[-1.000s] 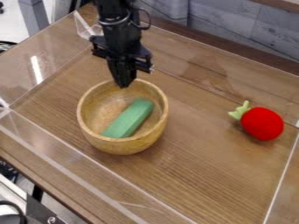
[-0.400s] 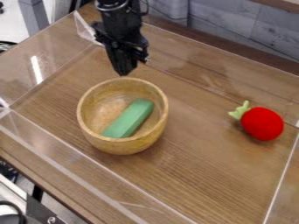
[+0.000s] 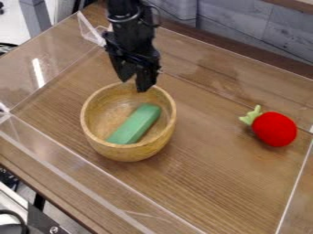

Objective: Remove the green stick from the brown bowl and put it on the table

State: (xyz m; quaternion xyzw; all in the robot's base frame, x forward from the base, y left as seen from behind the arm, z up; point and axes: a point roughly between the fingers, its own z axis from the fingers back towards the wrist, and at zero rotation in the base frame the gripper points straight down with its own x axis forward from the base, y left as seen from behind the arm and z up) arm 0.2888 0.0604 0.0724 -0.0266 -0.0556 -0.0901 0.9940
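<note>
The green stick (image 3: 137, 123) lies slanted inside the brown bowl (image 3: 93, 125), which stands left of centre on the table (image 3: 208, 178). My gripper (image 3: 137, 79) points straight down over the bowl's far rim, just above and behind the stick's upper end. Its two dark fingers stand apart with nothing between them, and they do not touch the stick.
A red strawberry with green leaves (image 3: 274, 129) lies at the right of the table. Low clear acrylic walls (image 3: 43, 69) border the tabletop on all sides. The black arm rises from the gripper toward the back left.
The gripper's fingers, shut together earlier, now stand apart. The hand has shifted slightly right and sits lower over the bowl's far rim than half a second ago. Stick and bowl have not moved.
</note>
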